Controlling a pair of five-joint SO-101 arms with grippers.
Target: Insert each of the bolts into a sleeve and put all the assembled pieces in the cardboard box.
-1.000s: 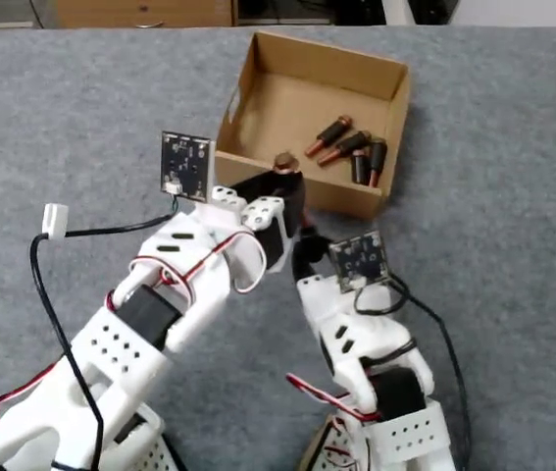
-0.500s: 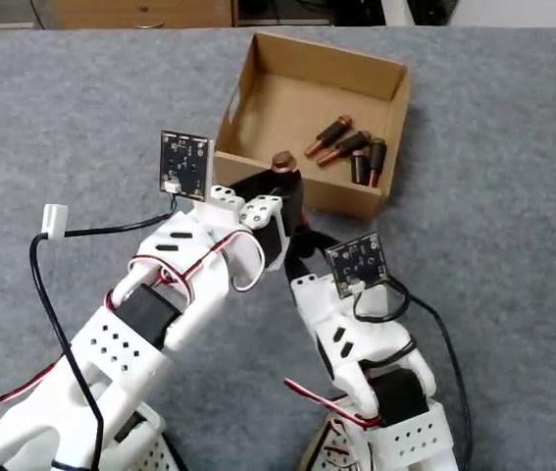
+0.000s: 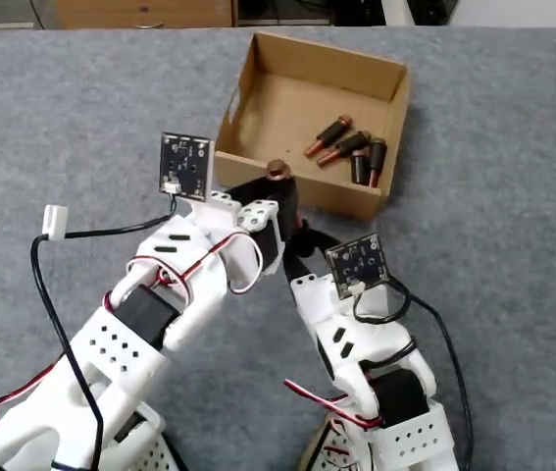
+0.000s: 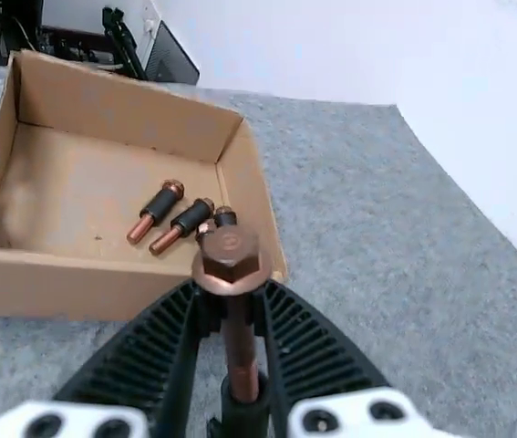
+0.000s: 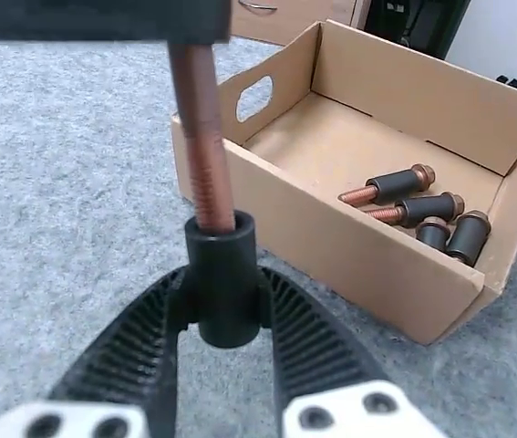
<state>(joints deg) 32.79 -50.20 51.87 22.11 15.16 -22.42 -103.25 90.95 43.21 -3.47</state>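
Insertion is in hand: the left fingers (image 4: 185,328) pinch a bolt (image 4: 238,338) just under its head, upright, its tip in the sleeve (image 5: 223,278) that the right fingers (image 5: 162,319) clasp directly beneath. Next, I judge, the bolt must be pushed straight down, kept in line, until seated. Both arms stretch toward 12 o'clock, meeting just at 6 o'clock of the box (image 3: 287,103), where finished pieces (image 3: 351,152) lie at 3 o'clock.

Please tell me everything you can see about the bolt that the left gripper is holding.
The bolt looks like copper-coloured metal, with a hexagonal head and a long shank, threaded toward its lower end. It stands upright, head up, clamped below the head by the left gripper. Its tip sits inside the black sleeve held by the right gripper.
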